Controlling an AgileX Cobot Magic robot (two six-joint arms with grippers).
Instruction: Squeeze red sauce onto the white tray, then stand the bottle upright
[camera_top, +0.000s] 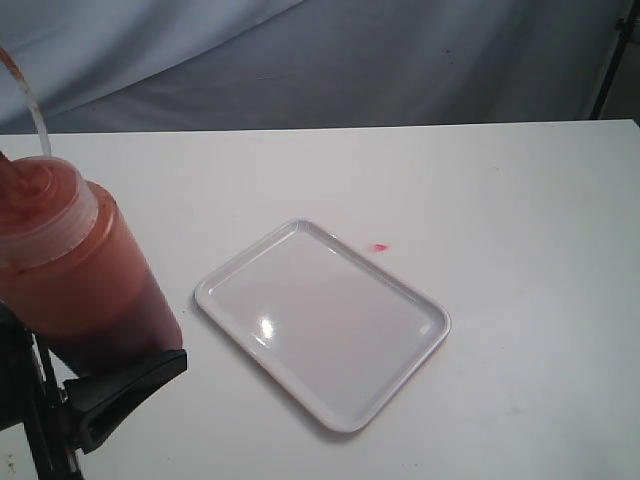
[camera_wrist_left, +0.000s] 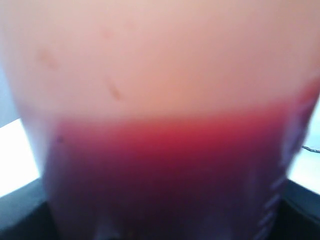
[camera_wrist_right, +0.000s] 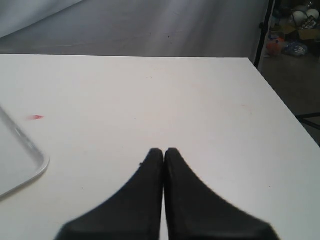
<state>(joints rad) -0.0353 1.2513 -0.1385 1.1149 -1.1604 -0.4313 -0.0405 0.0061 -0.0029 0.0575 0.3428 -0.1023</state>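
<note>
Left hand (camera_top: 100, 380) clamped on the bottle (camera_top: 75, 270), held aloft left of the tray (camera_top: 320, 320), nozzle up. No sauce on the tray; one red speck (camera_top: 379, 246) sits on the table (camera_top: 520, 250) beside it. Right hand (camera_wrist_right: 164, 152) pressed together. Squeezing and standing the bottle are both left.

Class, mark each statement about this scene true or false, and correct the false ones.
1. The left tool grips the bottle. True.
2. The right tool is open. False: its jaws are shut on nothing.
3. The tray lies flat on the table. True.
4. Red sauce lies on the tray. False: the tray shows none; a red spot lies on the table beside it.
</note>
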